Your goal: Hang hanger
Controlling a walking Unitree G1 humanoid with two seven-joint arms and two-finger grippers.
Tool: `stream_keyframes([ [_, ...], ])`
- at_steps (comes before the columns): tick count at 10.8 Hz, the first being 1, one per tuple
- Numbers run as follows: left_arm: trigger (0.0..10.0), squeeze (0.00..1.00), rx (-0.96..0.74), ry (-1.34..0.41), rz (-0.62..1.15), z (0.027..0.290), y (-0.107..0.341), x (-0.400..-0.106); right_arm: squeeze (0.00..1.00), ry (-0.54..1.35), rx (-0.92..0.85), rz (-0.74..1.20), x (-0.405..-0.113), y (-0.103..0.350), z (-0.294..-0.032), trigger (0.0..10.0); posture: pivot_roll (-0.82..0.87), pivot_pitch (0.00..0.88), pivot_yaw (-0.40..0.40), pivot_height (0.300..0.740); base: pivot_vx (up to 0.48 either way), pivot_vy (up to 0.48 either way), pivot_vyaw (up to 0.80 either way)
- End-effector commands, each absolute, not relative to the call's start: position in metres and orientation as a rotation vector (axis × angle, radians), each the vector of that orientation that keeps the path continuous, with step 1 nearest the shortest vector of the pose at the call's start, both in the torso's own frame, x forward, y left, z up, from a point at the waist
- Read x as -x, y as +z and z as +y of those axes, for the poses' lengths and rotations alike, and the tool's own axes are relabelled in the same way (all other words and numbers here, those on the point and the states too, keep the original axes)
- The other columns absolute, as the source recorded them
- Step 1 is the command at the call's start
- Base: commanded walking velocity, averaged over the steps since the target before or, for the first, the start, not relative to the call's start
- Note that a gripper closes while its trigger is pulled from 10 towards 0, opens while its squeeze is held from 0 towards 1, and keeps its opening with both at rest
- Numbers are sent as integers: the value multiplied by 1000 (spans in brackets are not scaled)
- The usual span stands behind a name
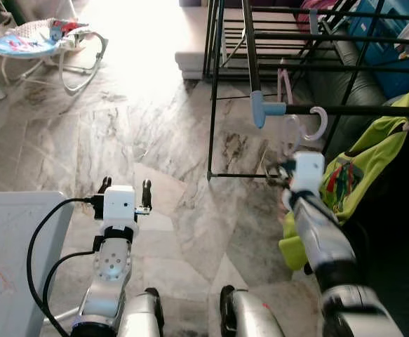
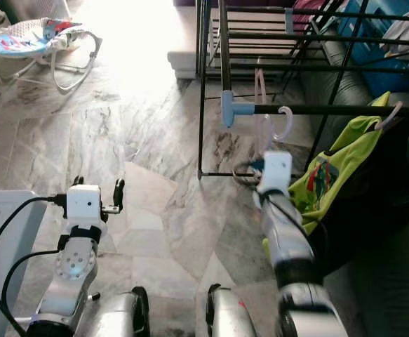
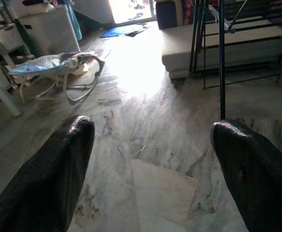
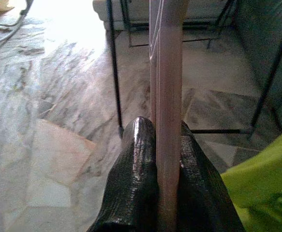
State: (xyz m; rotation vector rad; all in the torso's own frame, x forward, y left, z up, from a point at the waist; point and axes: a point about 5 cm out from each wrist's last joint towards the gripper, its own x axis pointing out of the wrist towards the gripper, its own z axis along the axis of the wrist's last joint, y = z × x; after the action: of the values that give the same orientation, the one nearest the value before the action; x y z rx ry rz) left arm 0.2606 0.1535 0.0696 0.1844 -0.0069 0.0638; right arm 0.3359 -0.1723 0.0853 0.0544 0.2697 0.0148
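Note:
A pale pink hanger stands upright in front of the black drying rack, and its bar is pinched between my right gripper's fingers. My right gripper is shut on it, low beside the rack's near corner post. The hanger's curled hook reaches the rack's horizontal rod, next to a blue joint; I cannot tell whether it rests on the rod. My left gripper is held out over the marble floor, open with nothing between its fingers.
A lime green shirt hangs from the same rod further right. A dark sofa lies behind the rack. A white tabletop is at my near left, a baby bouncer at far left, a pale cushion beyond the rack.

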Motion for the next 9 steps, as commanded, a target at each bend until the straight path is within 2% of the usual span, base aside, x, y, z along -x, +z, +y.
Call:
stream_keyframes([
  [1,10000,0,-196,62,22,155,64,-258,0,33,-76,300,-339,85,-168,10000,-15,200,-37,740,0,0,0],
  [5,10000,0,-192,59,34,151,63,-259,0,109,-77,376,-358,99,-137,10000,-16,201,-48,740,0,0,0],
  [9,10000,0,-185,67,44,151,62,-259,0,21,-61,551,-340,59,-157,10000,-18,199,-55,740,0,0,0],
])
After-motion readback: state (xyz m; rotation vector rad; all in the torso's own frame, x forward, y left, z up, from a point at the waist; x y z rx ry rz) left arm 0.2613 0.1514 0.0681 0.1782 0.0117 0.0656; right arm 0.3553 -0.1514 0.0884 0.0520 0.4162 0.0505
